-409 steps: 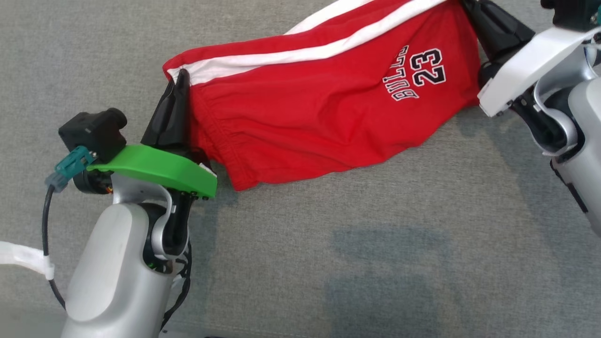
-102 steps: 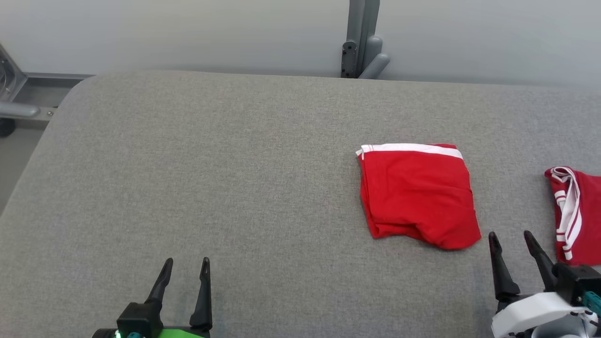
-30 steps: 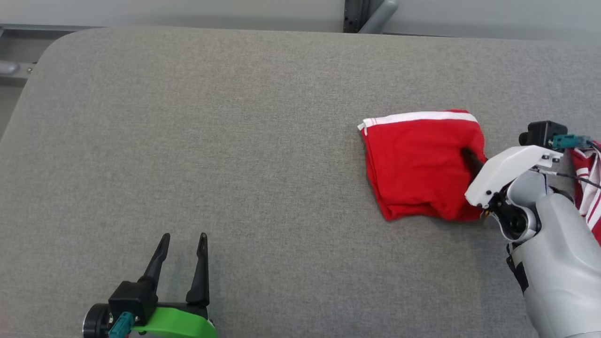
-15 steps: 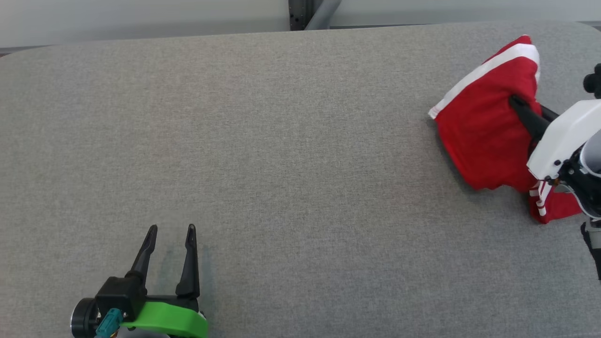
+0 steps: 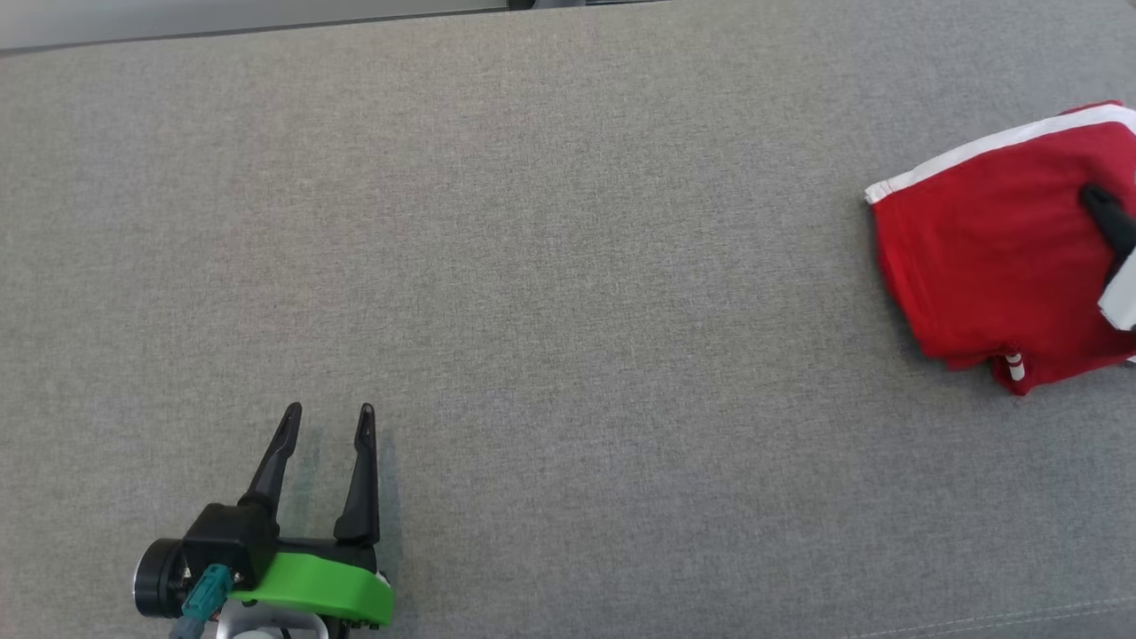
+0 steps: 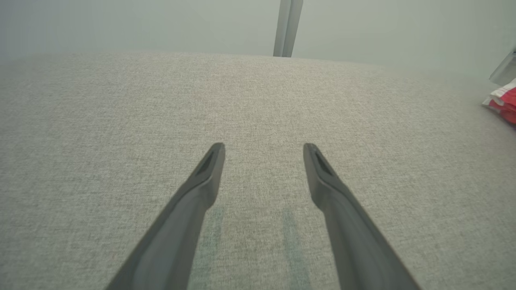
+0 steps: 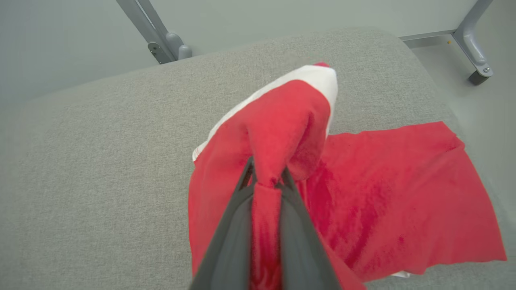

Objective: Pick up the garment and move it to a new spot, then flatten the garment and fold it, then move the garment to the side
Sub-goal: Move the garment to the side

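Nearest the robot, the left gripper (image 5: 329, 410) hovers over the bare grey padded table (image 5: 568, 266), its fingers spread and empty. Farther off at the table's right end, the right gripper (image 7: 266, 175) pinches a bunched fold of the red garment (image 5: 985, 266), which lies partly over another red cloth (image 7: 403, 201).

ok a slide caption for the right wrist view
Right gripper shut on the folded red garment, another red cloth spread on grey pad

Plain lab: grey padded table (image 5: 532, 222), bare wall (image 6: 161, 24), metal frame (image 7: 469, 36).
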Robot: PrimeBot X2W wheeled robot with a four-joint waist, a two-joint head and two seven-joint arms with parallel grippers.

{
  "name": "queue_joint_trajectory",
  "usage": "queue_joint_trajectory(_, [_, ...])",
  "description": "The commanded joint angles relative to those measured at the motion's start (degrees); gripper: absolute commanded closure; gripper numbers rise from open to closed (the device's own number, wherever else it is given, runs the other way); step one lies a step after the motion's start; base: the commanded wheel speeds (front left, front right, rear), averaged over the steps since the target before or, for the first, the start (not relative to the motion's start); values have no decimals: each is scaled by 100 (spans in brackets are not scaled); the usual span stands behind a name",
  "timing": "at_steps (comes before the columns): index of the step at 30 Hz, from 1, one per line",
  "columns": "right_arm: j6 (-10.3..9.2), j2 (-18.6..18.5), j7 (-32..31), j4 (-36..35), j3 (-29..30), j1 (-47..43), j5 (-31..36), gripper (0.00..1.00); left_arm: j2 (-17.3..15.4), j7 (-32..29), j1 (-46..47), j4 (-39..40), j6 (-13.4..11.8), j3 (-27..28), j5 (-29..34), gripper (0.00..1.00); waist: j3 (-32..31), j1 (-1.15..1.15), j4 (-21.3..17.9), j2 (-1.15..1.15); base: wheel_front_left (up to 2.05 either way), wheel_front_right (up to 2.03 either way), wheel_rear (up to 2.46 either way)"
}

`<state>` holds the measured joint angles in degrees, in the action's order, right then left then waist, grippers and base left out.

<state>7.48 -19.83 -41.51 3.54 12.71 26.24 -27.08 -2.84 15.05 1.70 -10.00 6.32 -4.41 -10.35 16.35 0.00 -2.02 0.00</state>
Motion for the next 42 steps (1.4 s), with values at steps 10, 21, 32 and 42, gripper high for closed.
queue_joint_trajectory(10, [1, -258, 142, 831, 676, 222, 818, 100, -15, 13, 220, -6, 79, 109, 205, 0, 342, 0, 152, 0, 0, 0, 0])
queue_joint_trajectory(21, [-1, -640, 1126, 1840, 436, -27, 1613, 0, -15, 13, 308, 12, 112, 43, 224, 0, 451, 0, 252, 0, 0, 0, 0])
queue_joint_trajectory(32, [-1, -765, 2470, 2504, 347, -45, 2071, 0, -15, 13, 192, -72, 118, -23, 154, 0, 186, 0, 244, 0, 0, 0, 0])
queue_joint_trajectory(42, [-1, -629, 3531, 1242, 285, -401, 1815, 0, -16, 14, -139, -40, -37, -7, 5, 0, -524, 0, 325, 0, 0, 0, 0])
